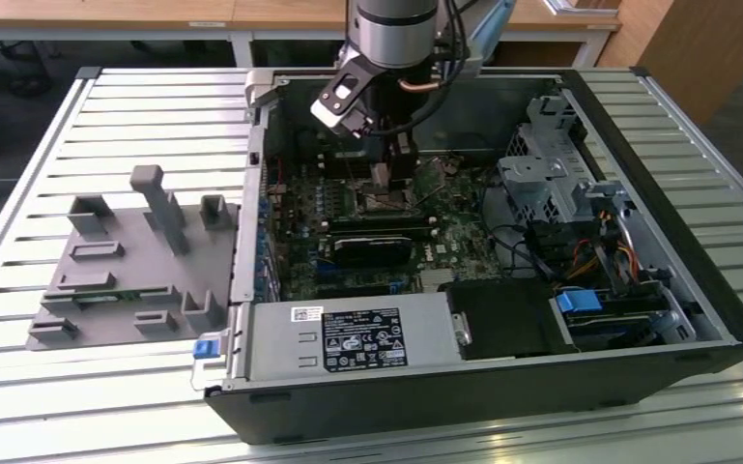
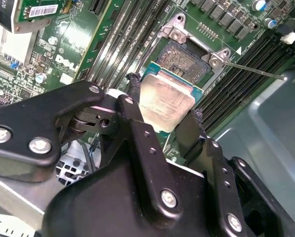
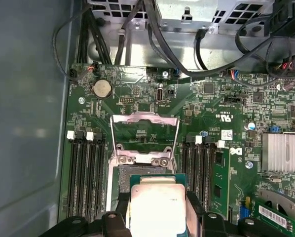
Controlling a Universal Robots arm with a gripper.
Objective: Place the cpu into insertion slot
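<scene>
the cpu point(image 2: 165, 106), dull silver face up, sat pinched between the two black fingers point(image 2: 137, 128) of the claw point(image 2: 165, 98), which was clamped on its opposite edges; the first wrist view showed the cpu point(image 3: 155, 207) in the same grip. it hung at the nearer edge of the insertion slot point(image 2: 184, 57), overlapping that edge, and whether it touched the socket i could not tell. the slot's dark contact field lay mostly uncovered, with its metal load frame point(image 3: 145, 131) swung up open and a thin retention lever point(image 2: 251, 69) sticking out to one side. long black memory slots point(image 3: 83, 173) flanked the socket on both sides, set in the green motherboard point(image 3: 137, 98), where a coin cell battery point(image 3: 101, 88) sat beyond the open frame. in the exterior view the arm point(image 1: 397, 29) came down from 12 o'clock into the open computer case point(image 1: 474, 396), with the claw point(image 1: 394, 164) low over the board. a grey power supply point(image 1: 345, 338) sat toward the case's 7 o'clock corner. at 9 o'clock from the case, just beside it, a grey fixture tray point(image 1: 127, 261) lay on the white slatted bench point(image 1: 127, 106).
</scene>
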